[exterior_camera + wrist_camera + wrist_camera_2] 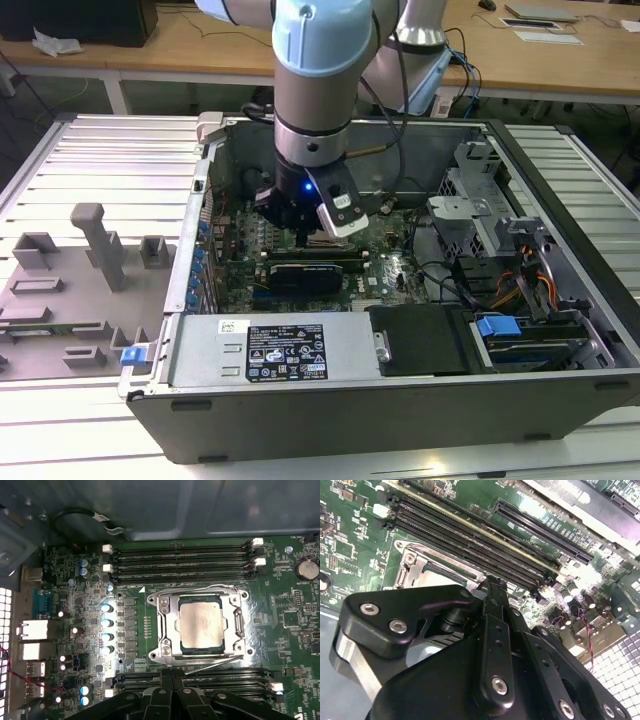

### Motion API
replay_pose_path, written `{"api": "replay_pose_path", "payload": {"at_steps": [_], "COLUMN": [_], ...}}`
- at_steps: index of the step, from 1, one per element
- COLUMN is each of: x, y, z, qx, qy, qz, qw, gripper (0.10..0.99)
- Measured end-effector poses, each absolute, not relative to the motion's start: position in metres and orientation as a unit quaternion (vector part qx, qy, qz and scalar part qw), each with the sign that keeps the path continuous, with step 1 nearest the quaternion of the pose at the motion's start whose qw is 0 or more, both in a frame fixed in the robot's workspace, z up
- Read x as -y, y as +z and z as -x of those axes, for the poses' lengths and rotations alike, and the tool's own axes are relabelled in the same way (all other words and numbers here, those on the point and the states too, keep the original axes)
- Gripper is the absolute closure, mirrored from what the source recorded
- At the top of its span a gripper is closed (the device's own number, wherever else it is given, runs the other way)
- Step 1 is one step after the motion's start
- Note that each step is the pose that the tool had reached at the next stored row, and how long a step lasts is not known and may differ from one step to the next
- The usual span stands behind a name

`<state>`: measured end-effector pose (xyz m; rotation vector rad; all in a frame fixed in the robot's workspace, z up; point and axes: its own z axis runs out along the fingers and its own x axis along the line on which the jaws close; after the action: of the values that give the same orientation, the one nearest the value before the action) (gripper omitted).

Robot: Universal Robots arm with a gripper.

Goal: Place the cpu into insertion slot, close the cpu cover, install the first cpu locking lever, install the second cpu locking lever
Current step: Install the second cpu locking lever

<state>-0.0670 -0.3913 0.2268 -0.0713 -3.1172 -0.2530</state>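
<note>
I see the cpu (201, 625) seated under the cpu cover (167, 630); my closed, empty end effector (171, 672) must press the near locking lever (212, 663).

An open computer case (400, 400) lies on a slatted table (110, 160). To the exterior view's left of the case, a tray of holders (70, 290) rests on the table. Inside the case, a circuit board (390, 265) lies flat on the floor. The drive cage (480, 215) stands to the exterior view's right of the board, and the power supply box (270, 350) sits along the near wall. The arm (320, 90) reaches down into the case, with the gripper (305, 232) just above the board.

In the first wrist view, the cpu (201, 625) lies in the insertion slot (172, 630), with the cpu cover (237, 625) down around it. Memory slots (180, 560) run along two opposite sides of the socket. The gripper (172, 677) sits just beside one lever (210, 664).
</note>
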Motion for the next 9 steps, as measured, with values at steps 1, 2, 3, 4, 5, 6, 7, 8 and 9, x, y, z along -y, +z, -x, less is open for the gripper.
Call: {"api": "replay_pose_path", "payload": {"at_steps": [1,2,3,4,5,6,7,8,9], "x": [0.392,0.392,0.392,0.392,0.392,0.392,0.392,0.392,0.392], "y": [0.225,0.223,0.220,0.218,0.217,0.214,0.213,0.213,0.212], "z": [0.067,0.067,0.067,0.067,0.067,0.067,0.067,0.068,0.068], "qx": [0.996,0.996,0.996,0.996,0.996,0.996,0.996,0.996,0.996], "qy": [-0.082,-0.083,-0.084,-0.084,-0.084,-0.086,-0.087,-0.089,-0.092], "qz": [0.022,0.022,0.022,0.022,0.021,0.021,0.020,0.019,0.018], "qw": [0.007,0.007,0.007,0.007,0.007,0.007,0.007,0.007,0.007], "gripper": [0.980,0.980,0.980,0.980,0.980,0.980,0.980,0.980,0.980]}}
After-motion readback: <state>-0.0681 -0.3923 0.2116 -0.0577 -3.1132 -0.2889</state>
